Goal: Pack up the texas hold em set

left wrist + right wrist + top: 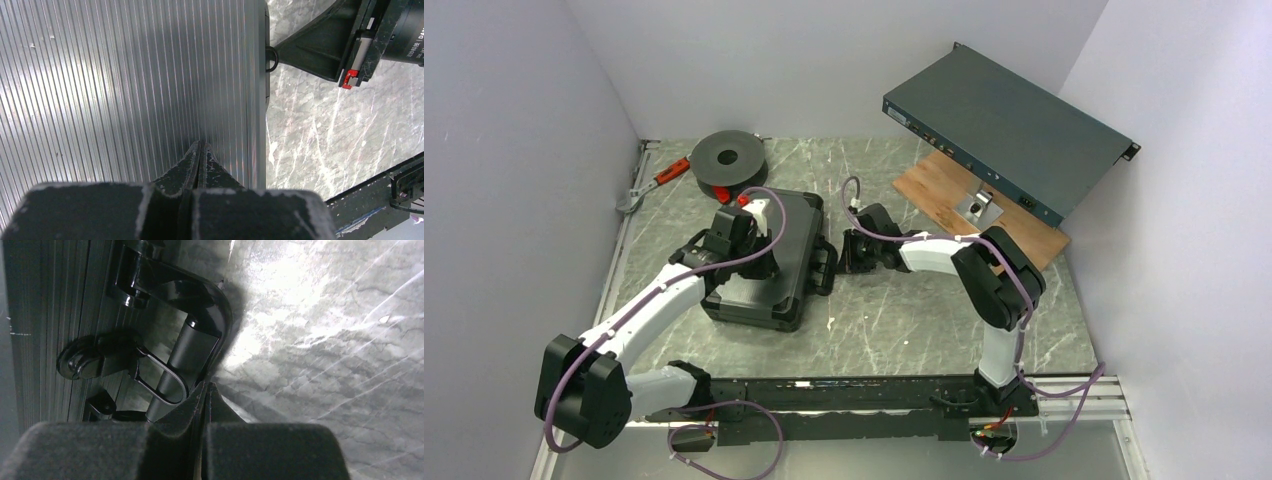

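Note:
The black briefcase (pixel 769 265) lies flat and closed on the table, handle (pixel 826 268) on its right side. My left gripper (pixel 762 228) is shut and empty, its tip resting over the ribbed lid (pixel 125 85). My right gripper (pixel 856 250) is shut and empty, just right of the handle. In the right wrist view its tip (pixel 206 390) sits beside the handle (pixel 192 345) and a wire latch loop (pixel 160 377). The chip stacks and card decks are hidden from view.
A black round spool (pixel 727 158) stands behind the case, with red-handled pliers (pixel 652 185) at the far left. A large dark-grey metal box (pixel 1004 130) leans on a wooden board (pixel 944 190) at the back right. A black rail (pixel 844 395) runs along the near edge.

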Action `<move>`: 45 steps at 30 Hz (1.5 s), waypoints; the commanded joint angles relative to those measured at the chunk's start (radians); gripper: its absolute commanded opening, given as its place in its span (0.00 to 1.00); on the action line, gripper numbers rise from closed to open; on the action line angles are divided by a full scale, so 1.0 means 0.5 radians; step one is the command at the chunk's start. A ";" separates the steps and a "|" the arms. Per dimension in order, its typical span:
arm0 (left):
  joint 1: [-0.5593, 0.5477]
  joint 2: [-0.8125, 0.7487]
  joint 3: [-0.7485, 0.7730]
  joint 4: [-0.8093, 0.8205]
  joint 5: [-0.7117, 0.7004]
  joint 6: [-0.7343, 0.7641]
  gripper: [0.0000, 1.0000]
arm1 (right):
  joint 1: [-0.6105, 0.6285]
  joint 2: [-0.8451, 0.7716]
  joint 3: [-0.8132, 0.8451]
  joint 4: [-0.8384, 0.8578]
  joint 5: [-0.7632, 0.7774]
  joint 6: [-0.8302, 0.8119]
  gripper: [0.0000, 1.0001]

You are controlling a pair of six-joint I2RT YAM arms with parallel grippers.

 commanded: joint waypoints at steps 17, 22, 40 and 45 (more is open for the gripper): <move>-0.052 0.042 -0.105 -0.070 -0.008 -0.032 0.00 | -0.007 -0.029 0.159 0.050 -0.215 0.023 0.00; -0.057 0.042 -0.111 -0.063 -0.003 -0.037 0.00 | -0.005 -0.022 0.163 0.065 -0.250 0.046 0.00; -0.104 0.067 -0.149 0.003 0.021 -0.078 0.00 | 0.148 0.144 0.514 0.142 -0.387 0.158 0.00; -0.122 0.061 -0.156 -0.009 -0.005 -0.081 0.00 | 0.184 0.164 0.486 0.152 -0.396 0.169 0.00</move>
